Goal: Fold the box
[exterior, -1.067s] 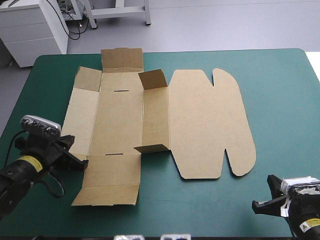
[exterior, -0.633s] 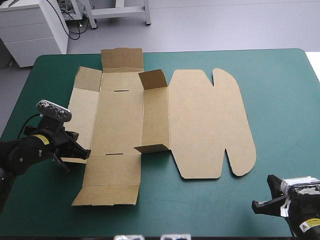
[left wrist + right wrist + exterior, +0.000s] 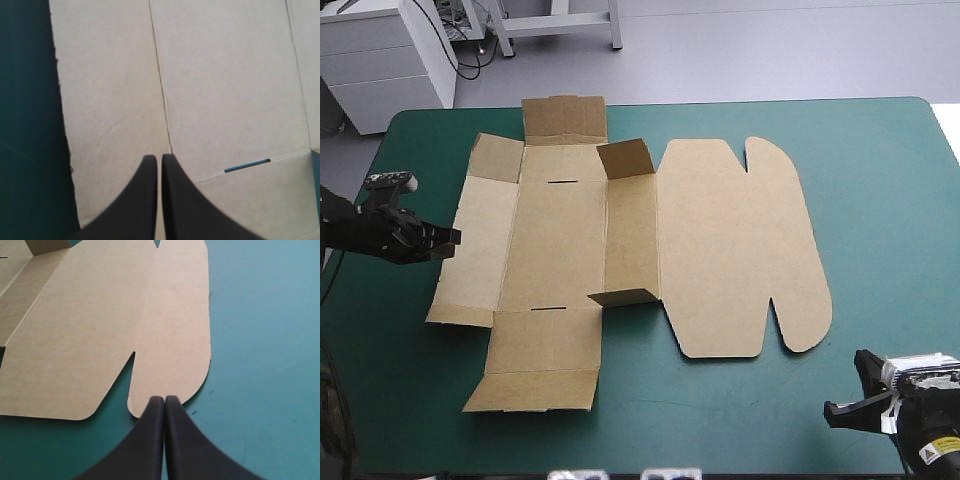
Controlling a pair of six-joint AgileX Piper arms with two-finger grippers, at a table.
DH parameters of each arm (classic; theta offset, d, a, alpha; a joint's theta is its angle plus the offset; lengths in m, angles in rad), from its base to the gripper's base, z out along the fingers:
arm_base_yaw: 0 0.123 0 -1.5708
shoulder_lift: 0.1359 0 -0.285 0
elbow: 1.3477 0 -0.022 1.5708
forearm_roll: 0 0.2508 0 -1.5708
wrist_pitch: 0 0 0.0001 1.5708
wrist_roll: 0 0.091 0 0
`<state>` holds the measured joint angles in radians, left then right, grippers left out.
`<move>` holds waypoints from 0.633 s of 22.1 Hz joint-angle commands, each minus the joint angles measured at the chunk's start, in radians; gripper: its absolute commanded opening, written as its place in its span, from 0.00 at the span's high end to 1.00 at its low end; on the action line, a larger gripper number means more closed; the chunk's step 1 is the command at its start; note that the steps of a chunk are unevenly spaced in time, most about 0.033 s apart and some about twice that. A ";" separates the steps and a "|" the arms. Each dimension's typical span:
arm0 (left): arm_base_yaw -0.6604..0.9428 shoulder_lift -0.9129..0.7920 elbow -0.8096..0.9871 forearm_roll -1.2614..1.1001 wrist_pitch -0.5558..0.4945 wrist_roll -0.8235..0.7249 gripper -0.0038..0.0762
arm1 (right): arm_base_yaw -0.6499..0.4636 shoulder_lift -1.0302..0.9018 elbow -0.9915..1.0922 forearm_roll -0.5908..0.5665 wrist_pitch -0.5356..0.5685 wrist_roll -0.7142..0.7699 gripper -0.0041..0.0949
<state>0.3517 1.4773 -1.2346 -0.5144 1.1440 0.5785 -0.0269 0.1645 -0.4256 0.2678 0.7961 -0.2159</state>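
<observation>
The flat brown cardboard box sheet [image 3: 720,240] is lying mid-frame. The black-finned left gripper [image 3: 448,238], fingers pressed together and empty, is hovering well above the sheet's left edge. It would do best slipping under that flap and lifting along the crease. The black-finned right gripper [image 3: 164,399], likewise pinched together on nothing, is waiting lower right.

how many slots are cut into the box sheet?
2. Both lie in the long centre panel of the box: the far slot near its far end, the near slot near its near end. The whole sheet shows from above, so none looks hidden.
</observation>
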 commanded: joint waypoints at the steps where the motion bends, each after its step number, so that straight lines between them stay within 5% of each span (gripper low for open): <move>1: 0.002 0.132 -0.174 -0.065 0.148 -0.014 0.93 | 0.003 0.010 -0.027 0.009 -0.071 0.000 0.98; 14: 0.221 0.320 -0.217 -0.238 0.138 -0.017 0.93 | 0.003 0.010 -0.027 0.009 -0.071 0.000 0.98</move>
<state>0.5670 1.8468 -1.4226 -0.6843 1.2074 0.5652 -0.0269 0.1645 -0.4256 0.2678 0.7961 -0.2159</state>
